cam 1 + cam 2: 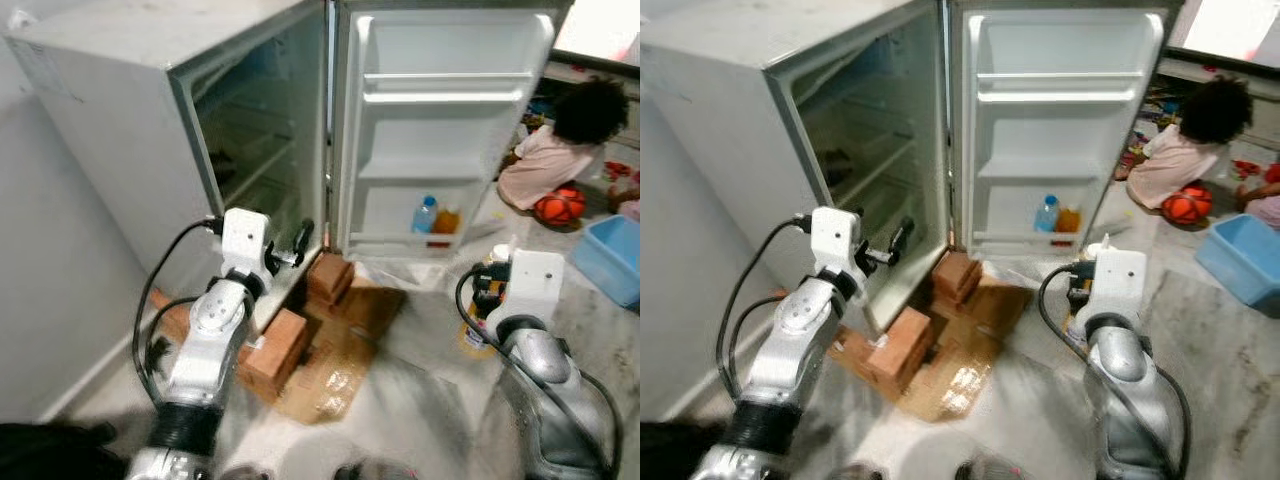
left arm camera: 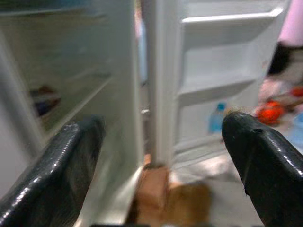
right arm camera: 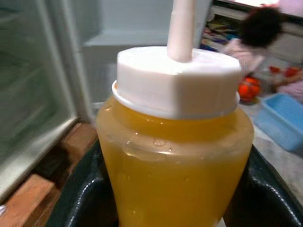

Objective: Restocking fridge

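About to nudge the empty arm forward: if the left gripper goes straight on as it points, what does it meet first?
Most likely the hinge edge where the white fridge body meets its open door, since the left gripper, open, looks straight at that seam. Depth is unclear.

Soft, even indoor light is seen throughout. The fridge (image 1: 200, 130) interior is shaded. Wrist views are blurred; head views are smeared toward the lower edge.
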Tool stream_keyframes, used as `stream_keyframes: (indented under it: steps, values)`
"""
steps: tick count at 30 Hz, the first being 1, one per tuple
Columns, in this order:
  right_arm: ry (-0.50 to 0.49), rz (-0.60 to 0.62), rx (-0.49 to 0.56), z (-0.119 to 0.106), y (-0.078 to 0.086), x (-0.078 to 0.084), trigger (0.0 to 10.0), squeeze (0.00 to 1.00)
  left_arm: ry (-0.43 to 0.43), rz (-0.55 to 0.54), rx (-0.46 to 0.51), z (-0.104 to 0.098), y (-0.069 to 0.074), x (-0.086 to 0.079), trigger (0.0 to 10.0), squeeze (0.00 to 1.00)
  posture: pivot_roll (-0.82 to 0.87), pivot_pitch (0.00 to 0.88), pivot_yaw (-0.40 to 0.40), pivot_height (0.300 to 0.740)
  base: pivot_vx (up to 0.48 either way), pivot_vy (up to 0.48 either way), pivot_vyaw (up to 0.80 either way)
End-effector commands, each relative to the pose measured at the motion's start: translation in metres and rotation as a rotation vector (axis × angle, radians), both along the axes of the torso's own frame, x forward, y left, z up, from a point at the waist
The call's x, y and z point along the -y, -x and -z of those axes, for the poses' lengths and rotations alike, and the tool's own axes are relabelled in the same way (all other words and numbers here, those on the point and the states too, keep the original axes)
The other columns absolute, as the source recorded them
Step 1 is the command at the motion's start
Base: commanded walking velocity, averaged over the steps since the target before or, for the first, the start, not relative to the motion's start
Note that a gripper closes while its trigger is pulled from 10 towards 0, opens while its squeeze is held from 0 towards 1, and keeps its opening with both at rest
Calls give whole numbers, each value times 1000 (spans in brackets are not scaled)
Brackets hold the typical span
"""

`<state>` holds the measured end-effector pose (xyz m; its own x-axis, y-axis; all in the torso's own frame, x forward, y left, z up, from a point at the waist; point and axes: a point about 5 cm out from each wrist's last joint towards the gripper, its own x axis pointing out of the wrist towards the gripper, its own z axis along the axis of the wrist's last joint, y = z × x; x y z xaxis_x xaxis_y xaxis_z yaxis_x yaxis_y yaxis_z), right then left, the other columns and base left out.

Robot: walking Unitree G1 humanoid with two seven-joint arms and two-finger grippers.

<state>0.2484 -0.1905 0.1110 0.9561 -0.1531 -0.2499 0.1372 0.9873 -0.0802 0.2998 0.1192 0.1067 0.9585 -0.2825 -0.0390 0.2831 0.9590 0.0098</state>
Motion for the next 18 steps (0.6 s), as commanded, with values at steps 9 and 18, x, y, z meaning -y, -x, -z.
stream_keyframes:
  steps: [9, 18]
  values:
    - [-22, -107, 46, -12, -23, -10, 10000, 0, -22, -46, 39, -15, -8, 8, 10000, 0, -23, 0, 21, 740, 262, -379, 0]
    - [-47, -218, 69, -10, -40, -23, 10000, 0, -38, -103, 7, -4, -3, 6, 10000, 0, -17, 0, 18, 740, 379, -287, 0]
